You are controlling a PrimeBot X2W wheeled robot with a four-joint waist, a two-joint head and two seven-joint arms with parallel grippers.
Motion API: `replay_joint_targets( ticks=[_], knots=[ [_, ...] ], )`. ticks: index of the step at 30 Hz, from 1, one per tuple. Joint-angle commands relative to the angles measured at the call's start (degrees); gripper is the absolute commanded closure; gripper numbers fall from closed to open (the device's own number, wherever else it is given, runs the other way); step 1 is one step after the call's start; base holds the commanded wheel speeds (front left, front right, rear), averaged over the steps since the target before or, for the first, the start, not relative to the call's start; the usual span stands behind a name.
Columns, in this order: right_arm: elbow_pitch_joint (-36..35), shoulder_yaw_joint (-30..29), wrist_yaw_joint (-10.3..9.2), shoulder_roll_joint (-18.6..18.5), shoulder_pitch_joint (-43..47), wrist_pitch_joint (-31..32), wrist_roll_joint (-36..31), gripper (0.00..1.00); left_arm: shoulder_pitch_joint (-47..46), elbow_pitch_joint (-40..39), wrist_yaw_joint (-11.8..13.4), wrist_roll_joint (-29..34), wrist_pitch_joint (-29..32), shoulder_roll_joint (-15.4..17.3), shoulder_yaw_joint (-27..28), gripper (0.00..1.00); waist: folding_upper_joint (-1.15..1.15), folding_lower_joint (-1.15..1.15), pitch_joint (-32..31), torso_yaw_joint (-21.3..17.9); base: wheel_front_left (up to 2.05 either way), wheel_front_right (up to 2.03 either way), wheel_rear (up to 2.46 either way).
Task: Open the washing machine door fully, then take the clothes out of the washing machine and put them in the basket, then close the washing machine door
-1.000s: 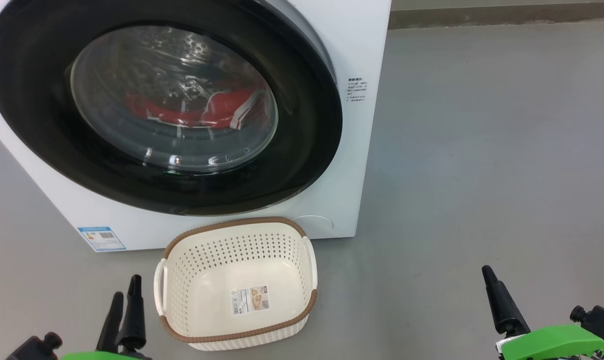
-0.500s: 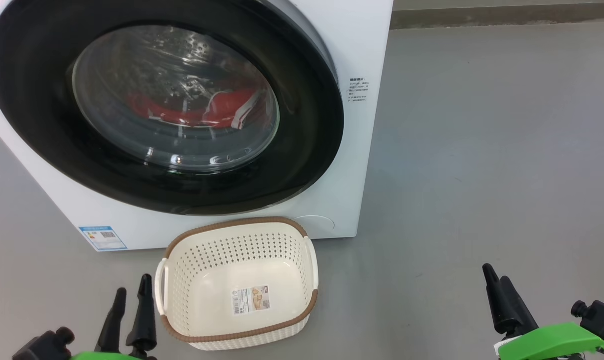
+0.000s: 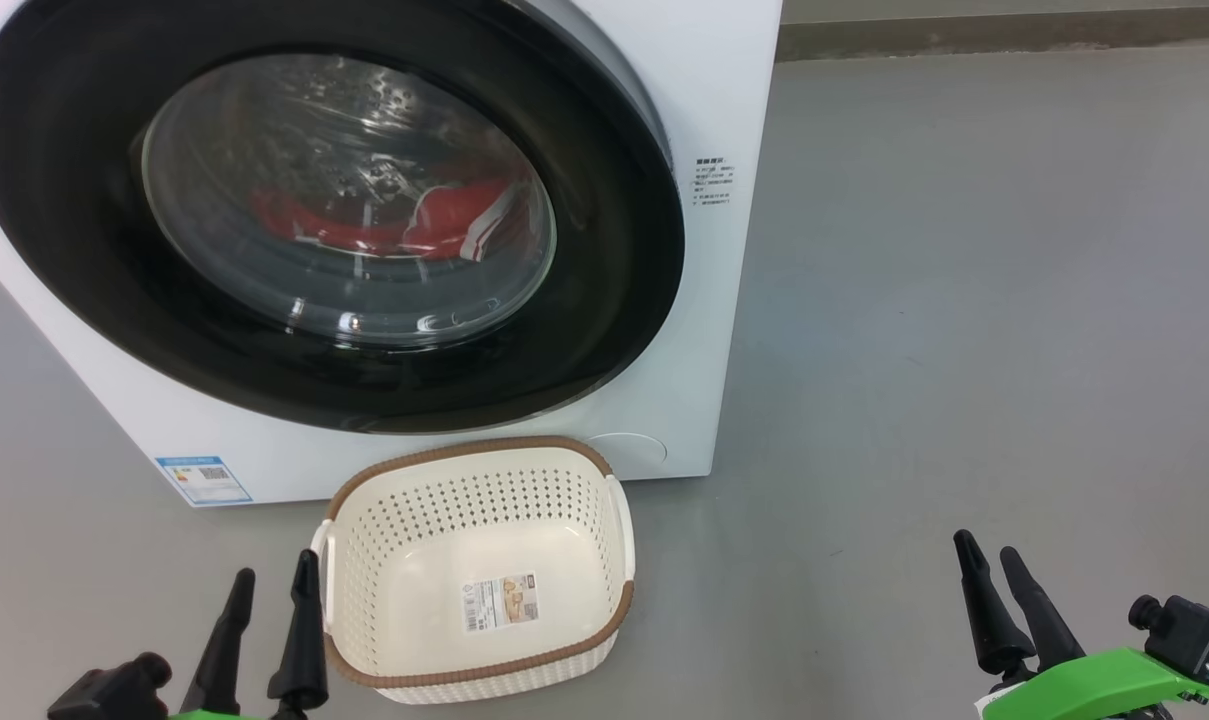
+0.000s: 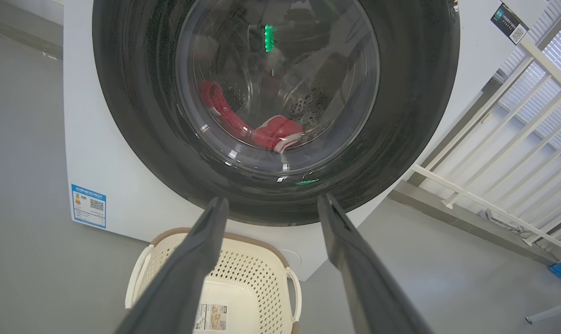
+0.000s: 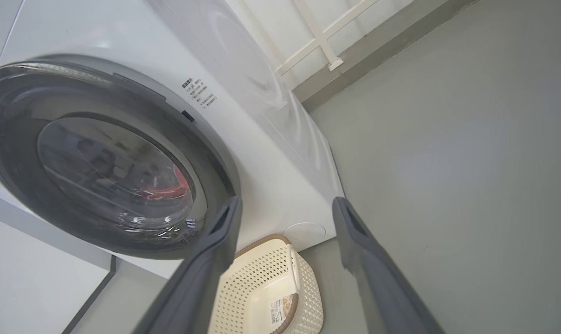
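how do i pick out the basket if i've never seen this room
Find the white washing machine with its round black-rimmed door. On the grey floor in front of it, below the door, sits the basket: cream perforated plastic with a brown woven-look rim and a paper label on its bottom.

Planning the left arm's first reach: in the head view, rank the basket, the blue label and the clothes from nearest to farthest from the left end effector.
1. basket, just right of the left end effector.
2. blue label, ahead, low on the washing machine front.
3. clothes, farthest, behind the shut washing machine door.
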Motion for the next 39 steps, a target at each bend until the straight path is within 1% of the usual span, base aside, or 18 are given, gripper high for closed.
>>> replay_joint_targets(
  ticks=[1,27,39],
  knots=[
    [-1.75,1.02,-0.04,-0.99,-0.22,-0.89,-1.23,0.0,-0.7,-1.88,0.35,1.81,-0.78,0.82,0.94,0.0,0.0,0.0,-0.02,-0.02,0.0,0.0,0.0],
    [-2.51,3.04,-0.06,-2.96,0.42,-5.25,-15.75,0.0,0.03,-3.89,0.28,19.43,-5.19,1.05,-0.03,0.0,0.0,0.0,0.32,-0.25,0.0,0.0,0.0],
    [-2.23,2.54,-0.06,-3.56,1.4,-7.26,-22.86,0.0,0.73,-4.21,0.24,26.87,-7.23,1.16,0.41,0.0,0.0,0.0,-0.07,-0.63,0.0,0.0,0.0]
  ],
)
